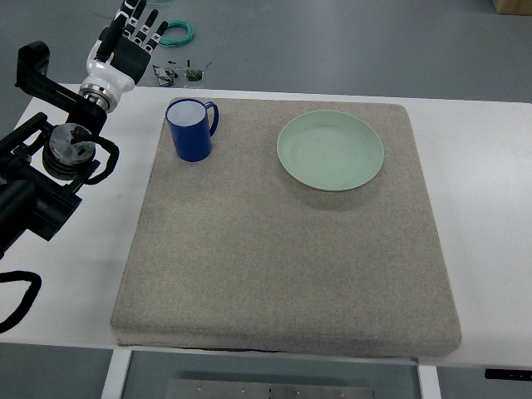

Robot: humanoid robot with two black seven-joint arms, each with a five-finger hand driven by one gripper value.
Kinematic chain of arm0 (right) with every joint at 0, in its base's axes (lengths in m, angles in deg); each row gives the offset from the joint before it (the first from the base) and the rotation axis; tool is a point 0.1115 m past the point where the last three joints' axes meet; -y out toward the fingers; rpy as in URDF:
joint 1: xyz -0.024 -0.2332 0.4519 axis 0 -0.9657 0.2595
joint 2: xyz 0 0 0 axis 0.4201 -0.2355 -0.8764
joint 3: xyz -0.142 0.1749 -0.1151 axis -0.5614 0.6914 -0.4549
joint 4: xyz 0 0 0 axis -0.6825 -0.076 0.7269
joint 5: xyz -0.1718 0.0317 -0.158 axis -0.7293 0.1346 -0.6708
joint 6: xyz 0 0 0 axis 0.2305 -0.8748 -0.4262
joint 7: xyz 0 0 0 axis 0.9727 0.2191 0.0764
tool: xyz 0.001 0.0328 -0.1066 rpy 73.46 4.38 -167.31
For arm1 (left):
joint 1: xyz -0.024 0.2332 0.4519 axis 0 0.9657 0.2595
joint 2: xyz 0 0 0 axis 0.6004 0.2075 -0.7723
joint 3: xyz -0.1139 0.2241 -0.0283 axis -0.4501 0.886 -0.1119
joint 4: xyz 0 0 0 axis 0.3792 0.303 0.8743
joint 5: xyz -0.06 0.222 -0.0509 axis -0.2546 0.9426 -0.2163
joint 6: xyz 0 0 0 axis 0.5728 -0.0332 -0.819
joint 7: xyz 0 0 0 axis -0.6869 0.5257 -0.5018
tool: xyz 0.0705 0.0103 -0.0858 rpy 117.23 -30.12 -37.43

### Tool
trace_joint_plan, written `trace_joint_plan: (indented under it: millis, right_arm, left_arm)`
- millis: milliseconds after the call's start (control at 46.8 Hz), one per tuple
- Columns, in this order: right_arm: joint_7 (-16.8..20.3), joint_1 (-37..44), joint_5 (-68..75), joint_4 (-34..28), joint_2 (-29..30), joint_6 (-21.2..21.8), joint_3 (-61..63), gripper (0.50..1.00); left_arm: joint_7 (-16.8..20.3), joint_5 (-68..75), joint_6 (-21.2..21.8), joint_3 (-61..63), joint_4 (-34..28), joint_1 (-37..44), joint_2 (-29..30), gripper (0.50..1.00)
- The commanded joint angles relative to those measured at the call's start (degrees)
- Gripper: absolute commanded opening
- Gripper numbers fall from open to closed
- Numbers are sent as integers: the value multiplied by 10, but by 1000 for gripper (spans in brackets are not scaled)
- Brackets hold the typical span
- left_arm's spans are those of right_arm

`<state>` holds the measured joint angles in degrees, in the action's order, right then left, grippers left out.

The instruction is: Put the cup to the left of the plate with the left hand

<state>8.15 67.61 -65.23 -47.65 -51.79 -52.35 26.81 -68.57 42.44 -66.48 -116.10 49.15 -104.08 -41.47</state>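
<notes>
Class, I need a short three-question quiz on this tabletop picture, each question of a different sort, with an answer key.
1. True or false: the dark blue handled cup stands upright on the grey felt mat.
2. The cup stands on which side of the round pale green plate: A left, B right, C on it?
3. Fill in: the left hand holds ____.

Key: 1 true. 2 A. 3 nothing; its fingers are spread, apart from the cup, beyond the white table edge.

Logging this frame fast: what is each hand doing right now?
Left hand: open, fingers extended, holding nothing, beyond the table's far edge, apart from the blue cup.
Right hand: not in view.
</notes>
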Motion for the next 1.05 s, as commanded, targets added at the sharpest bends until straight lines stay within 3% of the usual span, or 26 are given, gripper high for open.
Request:
trace_joint_plan:
  millis: [0, 471, 1027]
  right_arm:
    - [0, 0, 0, 0, 0, 0, 0, 934]
    - [0, 0, 0, 0, 0, 0, 0, 934]
    - [0, 0, -4, 0, 0, 2, 0, 934]
  left_arm:
    - [0, 2, 0, 6, -9, -4, -5, 994]
    - [-1, 40, -1, 51, -69, -72, -5, 994]
    - [-1, 70, 2, 54, -76, -77, -11, 994]
